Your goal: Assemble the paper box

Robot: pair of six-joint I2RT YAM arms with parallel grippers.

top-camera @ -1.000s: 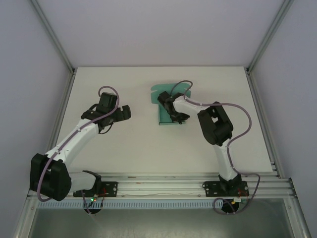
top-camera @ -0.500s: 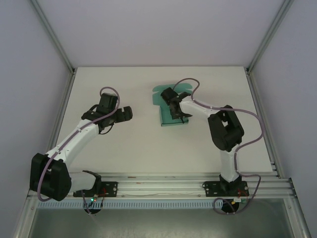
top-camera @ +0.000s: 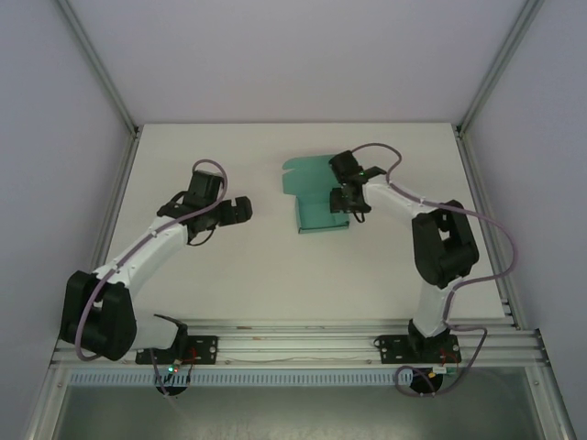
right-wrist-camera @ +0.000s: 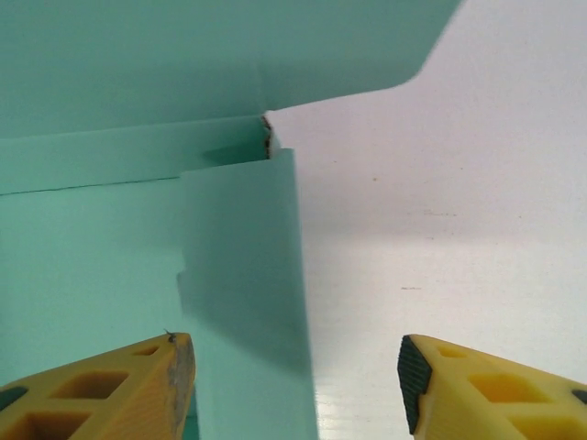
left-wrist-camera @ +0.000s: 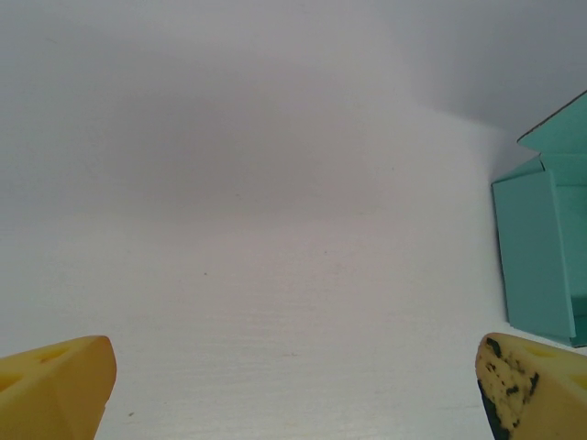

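The paper box (top-camera: 314, 203) is a teal-green creased card lying at the table's back middle, with a rounded flap toward the back and low side walls raised. My right gripper (top-camera: 349, 198) is at the box's right edge. In the right wrist view it (right-wrist-camera: 293, 390) is open, and an upright side panel of the paper box (right-wrist-camera: 243, 275) stands between the fingers, close to the left finger (right-wrist-camera: 119, 390) and clear of the right one. My left gripper (top-camera: 236, 213) hovers wide open left of the box. In its wrist view it (left-wrist-camera: 293, 394) holds nothing, and the paper box (left-wrist-camera: 541, 247) sits at the right edge.
The white table (top-camera: 229, 275) is walled by pale panels with aluminium posts at the back corners. A metal rail (top-camera: 303, 335) carrying both arm bases runs along the near edge. The right arm's cable (top-camera: 477, 229) loops out to the right.
My right gripper has opened and risen at the box's right edge. The left gripper has drifted slightly right, toward the box.
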